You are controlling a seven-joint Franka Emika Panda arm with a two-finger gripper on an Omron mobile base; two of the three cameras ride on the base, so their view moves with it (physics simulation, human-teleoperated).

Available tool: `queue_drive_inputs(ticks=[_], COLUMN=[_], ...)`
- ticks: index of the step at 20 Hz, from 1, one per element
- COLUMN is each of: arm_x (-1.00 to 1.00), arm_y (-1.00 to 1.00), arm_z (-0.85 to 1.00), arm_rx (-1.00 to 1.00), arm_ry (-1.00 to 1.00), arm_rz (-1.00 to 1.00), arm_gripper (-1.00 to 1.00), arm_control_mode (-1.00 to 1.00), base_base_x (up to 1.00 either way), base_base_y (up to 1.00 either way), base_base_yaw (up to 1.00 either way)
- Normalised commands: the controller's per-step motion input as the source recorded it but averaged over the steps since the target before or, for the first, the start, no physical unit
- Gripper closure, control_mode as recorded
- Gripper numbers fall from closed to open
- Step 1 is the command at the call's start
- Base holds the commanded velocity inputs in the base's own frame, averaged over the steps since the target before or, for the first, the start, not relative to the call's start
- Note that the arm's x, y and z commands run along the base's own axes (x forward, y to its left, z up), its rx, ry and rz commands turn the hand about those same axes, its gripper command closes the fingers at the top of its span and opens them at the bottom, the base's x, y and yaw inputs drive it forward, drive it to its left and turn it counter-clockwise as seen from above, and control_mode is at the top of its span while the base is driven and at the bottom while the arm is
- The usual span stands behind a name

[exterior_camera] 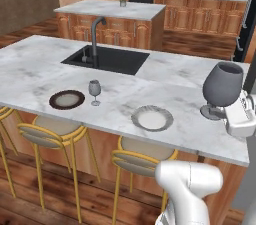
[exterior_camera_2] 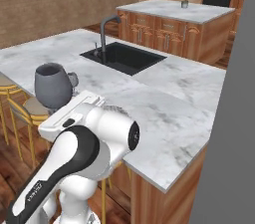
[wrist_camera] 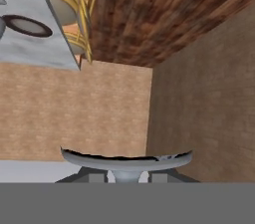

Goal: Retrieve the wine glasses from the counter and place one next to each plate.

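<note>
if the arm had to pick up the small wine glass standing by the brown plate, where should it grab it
Take the small smoky-grey stemmed wine glass by its thin stem, below the rounded bowl and above the round foot, with the claw level. It stands upright on the long white marble island top. Come from its right side: the round dark brown plate lies close on its left, while bare marble lies to its right.

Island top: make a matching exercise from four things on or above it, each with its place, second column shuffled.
1. dark brown plate
2. grey-white plate
3. small wine glass
4. large-looking wine glass

a. held in the gripper
b. standing beside the dark plate
c. near the front edge, no glass beside it
d. furthest left on the island

Pairs: 1-d, 2-c, 3-b, 4-a
</note>
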Motion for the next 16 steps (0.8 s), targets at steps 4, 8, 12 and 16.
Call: queue_drive_inputs(ticks=[4,8,12,16], arm_x=[0.61,0.65,0.6,0.51], arm_y=[-0.56,-0.45,-0.21,-0.17], arm_z=[-0.39,-0.39,-0.3,-0.26], arm_rx=[0.0,0.0,0.0,0.0], arm_ry=[0.05,0.09,0.05,0.02], arm_rz=[0.0,0.0,-0.03,-0.04], arm_gripper=[1.0,1.0,1.0,1.0], arm_control_mode=[-1.0,-1.0,-1.0,-1.0], base_base_x=[0.0,0.0,0.0,0.0], base_base_y=[0.0,0.0,0.0,0.0], base_base_yaw=[0.0,0.0,0.0,0.0])
